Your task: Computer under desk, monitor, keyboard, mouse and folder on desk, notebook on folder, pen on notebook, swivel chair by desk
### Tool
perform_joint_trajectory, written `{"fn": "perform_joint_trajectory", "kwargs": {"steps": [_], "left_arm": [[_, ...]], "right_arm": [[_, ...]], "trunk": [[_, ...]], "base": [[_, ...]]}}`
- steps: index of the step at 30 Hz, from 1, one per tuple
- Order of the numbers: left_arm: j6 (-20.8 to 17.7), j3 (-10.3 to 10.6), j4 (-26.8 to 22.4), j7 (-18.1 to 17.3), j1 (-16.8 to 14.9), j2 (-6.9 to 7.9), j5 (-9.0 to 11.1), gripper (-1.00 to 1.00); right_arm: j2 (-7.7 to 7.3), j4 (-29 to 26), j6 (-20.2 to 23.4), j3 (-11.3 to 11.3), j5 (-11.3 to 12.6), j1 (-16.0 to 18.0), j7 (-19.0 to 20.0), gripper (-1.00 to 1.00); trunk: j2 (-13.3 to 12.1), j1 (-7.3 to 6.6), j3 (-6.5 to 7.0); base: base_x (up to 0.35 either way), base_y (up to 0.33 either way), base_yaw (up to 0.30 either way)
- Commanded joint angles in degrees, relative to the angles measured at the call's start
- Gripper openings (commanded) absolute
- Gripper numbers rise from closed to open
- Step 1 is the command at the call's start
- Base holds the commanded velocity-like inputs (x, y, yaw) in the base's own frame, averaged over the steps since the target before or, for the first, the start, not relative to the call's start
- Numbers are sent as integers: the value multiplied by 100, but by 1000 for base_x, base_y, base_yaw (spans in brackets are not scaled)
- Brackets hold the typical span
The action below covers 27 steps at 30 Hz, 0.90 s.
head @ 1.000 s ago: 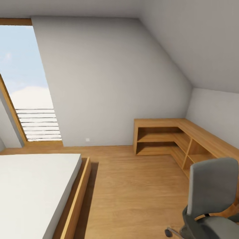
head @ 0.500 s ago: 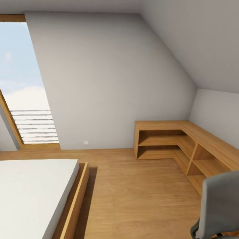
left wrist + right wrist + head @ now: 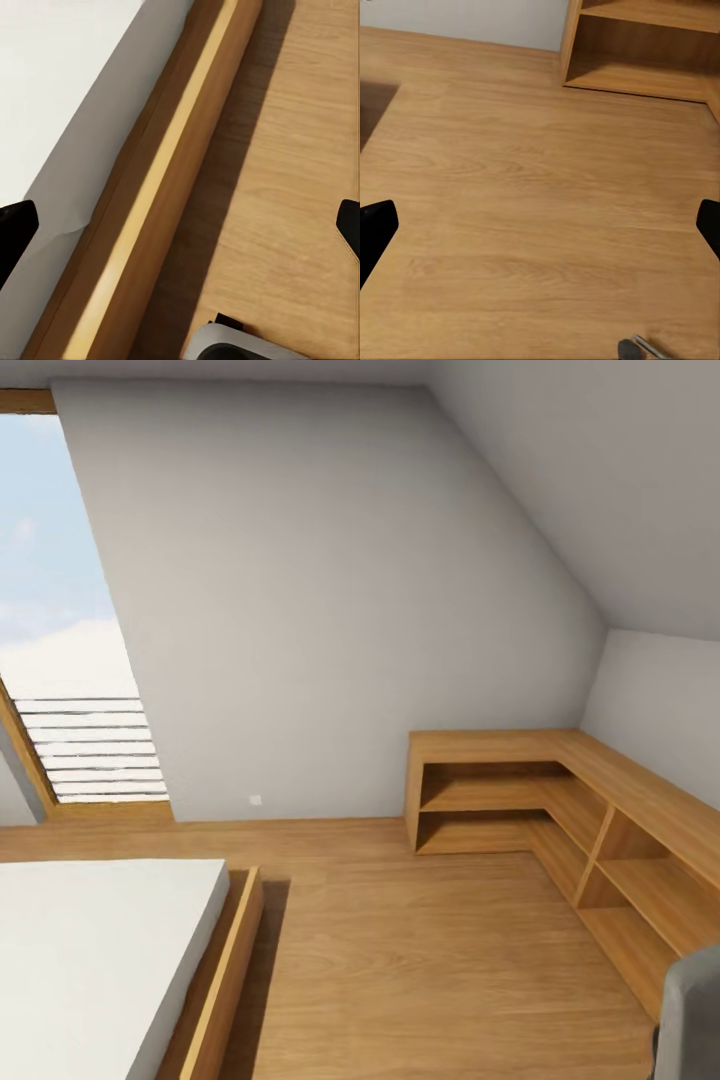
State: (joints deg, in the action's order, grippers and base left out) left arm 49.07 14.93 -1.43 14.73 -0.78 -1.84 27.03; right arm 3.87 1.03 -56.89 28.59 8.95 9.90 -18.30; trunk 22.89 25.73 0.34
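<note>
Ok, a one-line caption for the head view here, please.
Attic bedroom in transit: bed at left, L-shaped wooden shelf unit in the far corner, swivel chair at the lower right edge.

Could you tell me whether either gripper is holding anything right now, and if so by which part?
Nothing is held: left gripper and right gripper both have their jaws spread wide, the left over the bed's side rail, the right over the floor.

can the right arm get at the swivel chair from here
Probably not yet. The swivel chair shows as just a grey sliver at the head view's lower right edge, and the right gripper hangs open over bare wooden floor.
</note>
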Motion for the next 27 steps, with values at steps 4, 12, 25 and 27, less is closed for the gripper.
{"fn": "perform_joint_trajectory", "kwargs": {"steps": [4,12,25,27], "left_arm": [[17,59,2,25,-1,-1,14,100],[30,69,2,21,-1,-1,5,100],[39,71,2,21,-1,-1,4,100],[40,71,2,21,-1,-1,4,100]], "right_arm": [[1,11,-16,50,54,4,2,100],[0,12,-15,50,54,4,0,100],[0,12,-15,47,56,4,-6,100],[-3,10,-15,45,59,4,-6,100]], "trunk": [[3,5,-2],[3,5,-2],[3,5,-2],[3,5,-2]], "base": [[324,0,0],[323,0,0],[326,0,0],[330,0,0]]}}
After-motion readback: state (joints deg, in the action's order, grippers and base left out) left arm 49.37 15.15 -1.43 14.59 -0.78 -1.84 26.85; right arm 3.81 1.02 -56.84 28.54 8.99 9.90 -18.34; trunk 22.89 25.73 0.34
